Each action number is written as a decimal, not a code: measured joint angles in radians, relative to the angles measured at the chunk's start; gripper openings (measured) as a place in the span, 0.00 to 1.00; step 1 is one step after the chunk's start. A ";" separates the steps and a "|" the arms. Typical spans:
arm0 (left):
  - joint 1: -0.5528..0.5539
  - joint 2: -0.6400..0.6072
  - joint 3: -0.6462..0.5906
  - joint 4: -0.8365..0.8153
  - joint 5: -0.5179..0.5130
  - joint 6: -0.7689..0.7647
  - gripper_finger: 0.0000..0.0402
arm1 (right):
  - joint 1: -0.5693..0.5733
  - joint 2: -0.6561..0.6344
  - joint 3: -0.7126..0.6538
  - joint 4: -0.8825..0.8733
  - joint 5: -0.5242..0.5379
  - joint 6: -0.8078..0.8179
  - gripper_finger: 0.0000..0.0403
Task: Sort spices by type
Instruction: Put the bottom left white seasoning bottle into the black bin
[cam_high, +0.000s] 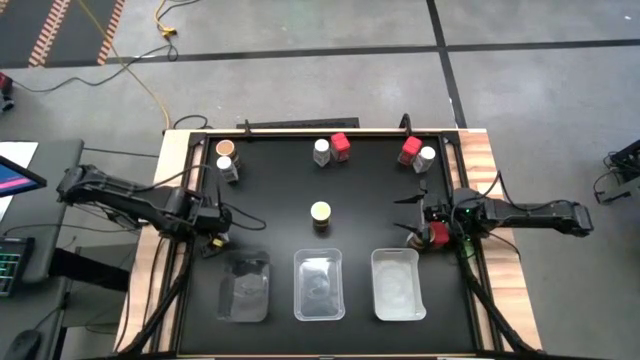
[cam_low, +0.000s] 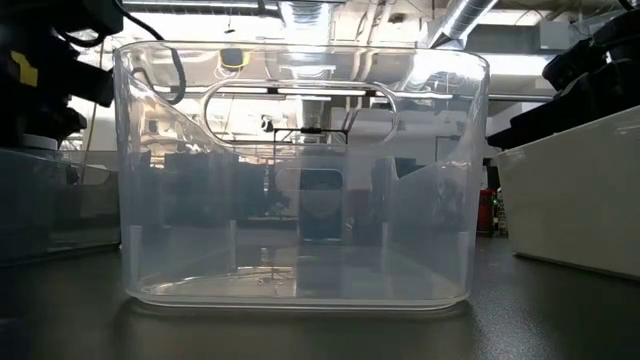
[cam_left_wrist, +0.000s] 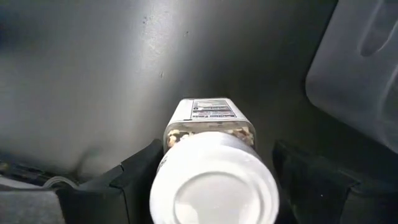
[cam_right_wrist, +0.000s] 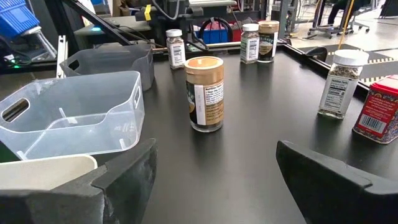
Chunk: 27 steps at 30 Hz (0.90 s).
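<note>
**Jars scattered behind three trays**

Left tool (cam_high: 218, 240) is open around a white-capped jar (cam_left_wrist: 211, 168) just behind the left tray (cam_high: 245, 290). Right tool (cam_high: 412, 213) stands open behind the right tray (cam_high: 395, 284). A yellow-lidded jar (cam_high: 320, 214) stands behind the empty middle tray (cam_high: 319, 285); other jars (cam_high: 332, 150) line the desk (cam_high: 270, 190) farther back

Black matte table top (cam_high: 280, 215) with pale wooden edges. Three rectangular plastic trays in a row along the near edge: left tray (cam_high: 245, 286), middle tray (cam_high: 319, 284), right tray (cam_high: 395, 284). Yellow cable (cam_high: 140, 75) on grey floor (cam_high: 300, 80) beyond.
</note>
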 joint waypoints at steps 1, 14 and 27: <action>0.000 0.000 0.000 0.000 -0.002 0.005 0.68 | 0.000 0.000 0.000 0.000 0.000 0.000 0.90; 0.000 -0.001 0.002 -0.022 -0.023 0.026 0.48 | 0.000 0.000 0.000 0.000 0.000 0.000 0.90; 0.028 0.001 0.282 -0.175 -0.098 0.023 0.48 | 0.000 0.000 0.000 0.000 0.000 0.000 0.90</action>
